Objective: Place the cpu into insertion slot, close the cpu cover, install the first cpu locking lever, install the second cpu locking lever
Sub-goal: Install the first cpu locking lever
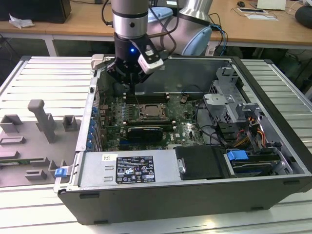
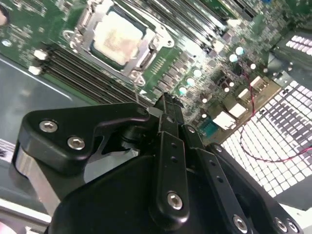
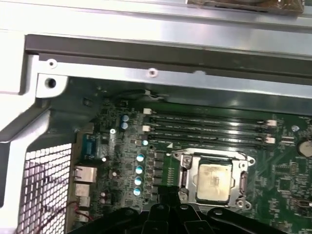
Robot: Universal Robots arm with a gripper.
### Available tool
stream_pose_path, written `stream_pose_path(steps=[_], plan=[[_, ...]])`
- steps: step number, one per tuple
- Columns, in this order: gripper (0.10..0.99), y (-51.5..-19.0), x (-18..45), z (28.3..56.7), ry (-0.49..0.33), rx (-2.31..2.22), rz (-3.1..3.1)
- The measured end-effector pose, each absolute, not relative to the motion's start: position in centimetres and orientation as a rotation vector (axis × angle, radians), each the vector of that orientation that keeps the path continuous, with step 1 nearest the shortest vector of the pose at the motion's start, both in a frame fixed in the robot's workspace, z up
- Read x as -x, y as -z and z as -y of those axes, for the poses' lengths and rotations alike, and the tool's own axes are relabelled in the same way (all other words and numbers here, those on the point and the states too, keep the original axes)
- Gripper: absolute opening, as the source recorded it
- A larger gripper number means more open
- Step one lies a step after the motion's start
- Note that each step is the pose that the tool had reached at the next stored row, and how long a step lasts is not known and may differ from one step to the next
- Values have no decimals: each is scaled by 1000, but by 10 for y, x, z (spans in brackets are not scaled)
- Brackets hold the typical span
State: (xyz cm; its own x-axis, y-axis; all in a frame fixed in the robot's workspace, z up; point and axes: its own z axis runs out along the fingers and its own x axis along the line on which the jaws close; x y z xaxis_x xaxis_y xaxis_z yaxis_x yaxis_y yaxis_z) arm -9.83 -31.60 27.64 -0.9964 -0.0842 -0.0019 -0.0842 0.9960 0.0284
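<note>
Pale silver-grey metal marks the cpu (image 3: pixel 214 181), which lies flat in the insertion slot (image 3: pixel 213 161) on the green motherboard (image 1: pixel 187 124). The cpu cover (image 3: pixel 242 180) lies down around it, its window framing the chip, so little of the black socket shows.

In the exterior view the chip sits at 5 o'clock from the end effector (image 1: pixel 132 87), near it but apart. Both are inside the open computer case (image 1: pixel 273 102) on the ribbed worktop (image 1: pixel 48 73).

In the second wrist view the end effector's tips are pressed together with no gap between them. A thin metal rod (image 2: pixel 137 96) stands just beside the tips. Whether it is pinched is hard to make out, and its lower end is hidden behind the black linkage. Whether either locking lever is latched cannot be told.

In the exterior view the memory slots (image 1: pixel 146 97) lie at 12 o'clock from the socket, partly hidden by the arm.
</note>
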Motion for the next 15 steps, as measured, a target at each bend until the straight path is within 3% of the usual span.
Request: stream_pose_path(steps=[15], plan=[[106, -261, 105, 293, -54, 133, -3137]])
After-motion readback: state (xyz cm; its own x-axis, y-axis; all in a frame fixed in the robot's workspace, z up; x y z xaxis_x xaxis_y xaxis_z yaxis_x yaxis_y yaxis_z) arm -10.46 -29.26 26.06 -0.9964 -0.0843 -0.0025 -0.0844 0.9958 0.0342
